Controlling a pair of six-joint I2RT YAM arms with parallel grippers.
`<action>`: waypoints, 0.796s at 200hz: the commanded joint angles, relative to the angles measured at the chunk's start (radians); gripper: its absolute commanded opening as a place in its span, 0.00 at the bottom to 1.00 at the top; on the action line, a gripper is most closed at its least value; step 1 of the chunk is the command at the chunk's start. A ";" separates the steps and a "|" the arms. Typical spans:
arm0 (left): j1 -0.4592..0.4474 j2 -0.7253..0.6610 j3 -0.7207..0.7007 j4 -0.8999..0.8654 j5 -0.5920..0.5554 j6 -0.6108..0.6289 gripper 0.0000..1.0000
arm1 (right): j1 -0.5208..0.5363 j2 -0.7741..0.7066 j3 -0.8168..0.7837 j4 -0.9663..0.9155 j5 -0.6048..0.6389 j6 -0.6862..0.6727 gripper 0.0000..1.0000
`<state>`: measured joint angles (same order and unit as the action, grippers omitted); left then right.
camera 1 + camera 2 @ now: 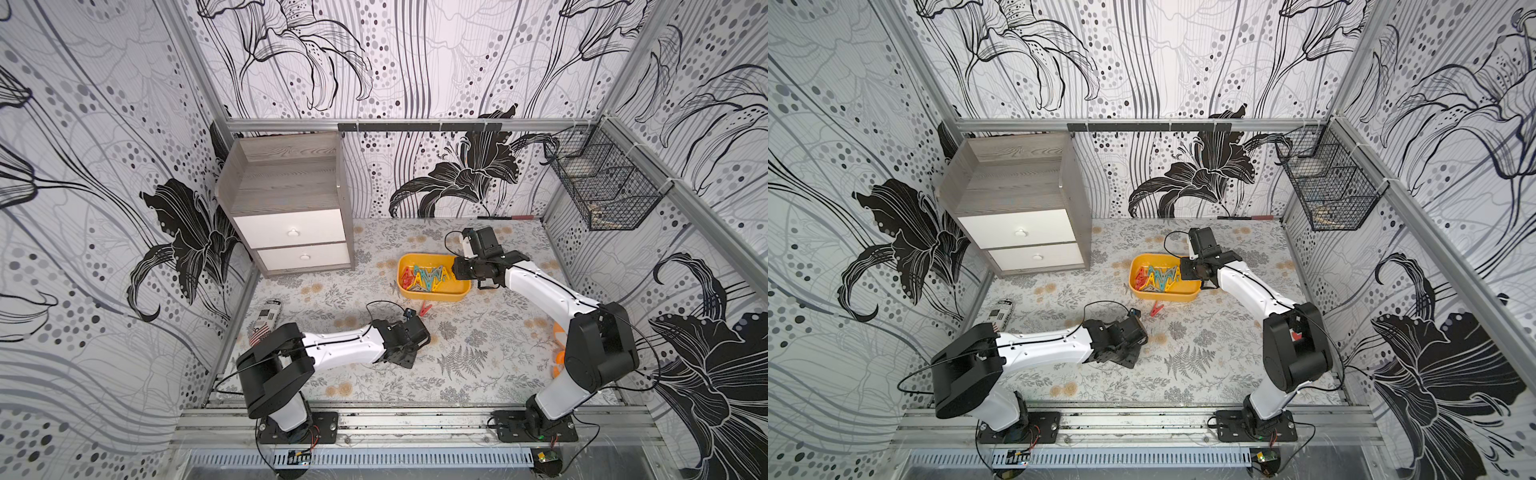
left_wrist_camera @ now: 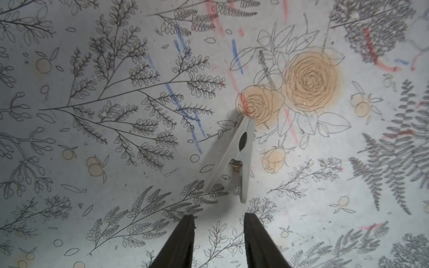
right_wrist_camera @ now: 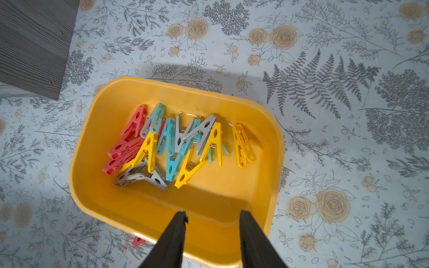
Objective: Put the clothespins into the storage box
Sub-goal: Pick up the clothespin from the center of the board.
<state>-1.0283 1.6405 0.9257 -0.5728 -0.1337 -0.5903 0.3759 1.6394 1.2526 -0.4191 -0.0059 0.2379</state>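
Grey pin lies just ahead of the left gripper, jaws parted and empty; an off-centre pinch could flick it away. Right gripper gapes empty over the box.

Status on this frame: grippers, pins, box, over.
Left gripper jaws open near grey pin on table. Right gripper jaws open, empty, over box. Pins piled inside; red pin outside. Nothing blocking.

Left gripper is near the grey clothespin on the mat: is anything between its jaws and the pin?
Nothing visible. In the left wrist view the grey clothespin lies flat on the mat just ahead of the open left gripper, with only bare patterned mat between them.
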 commanded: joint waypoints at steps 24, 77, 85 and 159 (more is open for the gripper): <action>-0.007 0.045 0.038 -0.014 -0.081 0.004 0.40 | -0.005 -0.024 -0.023 0.003 -0.016 -0.006 0.43; -0.008 0.114 0.059 0.039 -0.070 0.053 0.40 | -0.005 -0.039 -0.050 0.014 -0.026 0.001 0.43; -0.007 0.118 0.064 0.053 -0.057 0.059 0.40 | -0.006 -0.039 -0.051 0.014 -0.025 0.001 0.43; -0.007 0.139 0.084 0.108 -0.044 0.078 0.20 | -0.004 -0.053 -0.079 0.022 -0.029 0.008 0.43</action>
<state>-1.0325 1.7676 1.0035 -0.4953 -0.1833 -0.5236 0.3759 1.6199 1.1900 -0.4068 -0.0235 0.2390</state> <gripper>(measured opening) 0.238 0.431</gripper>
